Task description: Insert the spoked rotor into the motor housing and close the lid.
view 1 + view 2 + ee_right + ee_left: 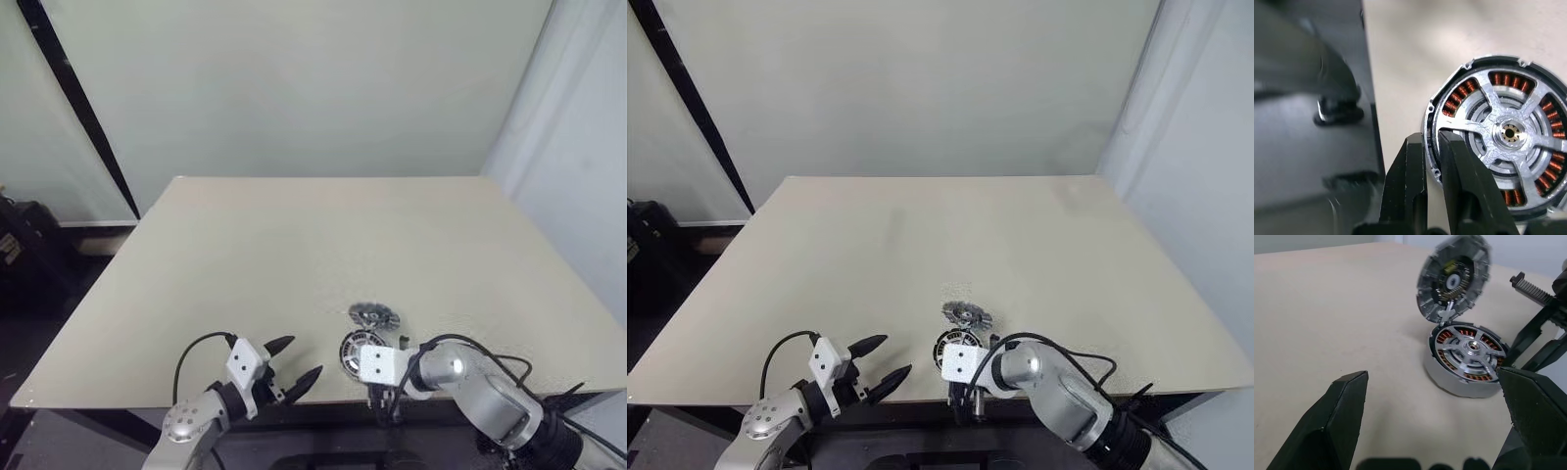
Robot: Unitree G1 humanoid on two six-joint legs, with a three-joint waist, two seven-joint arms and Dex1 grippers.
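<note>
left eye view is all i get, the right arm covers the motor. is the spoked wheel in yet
observer: yes, the spoked wheel lies flat inside the motor, with copper coils showing between its spokes.
operator: and the lid
observer: the lid stands tilted up at the motor's far edge, not closed.
operator: right jaws holding anything
observer: the right jaws are pinched on the motor's rim, one finger on each side of it.
</note>
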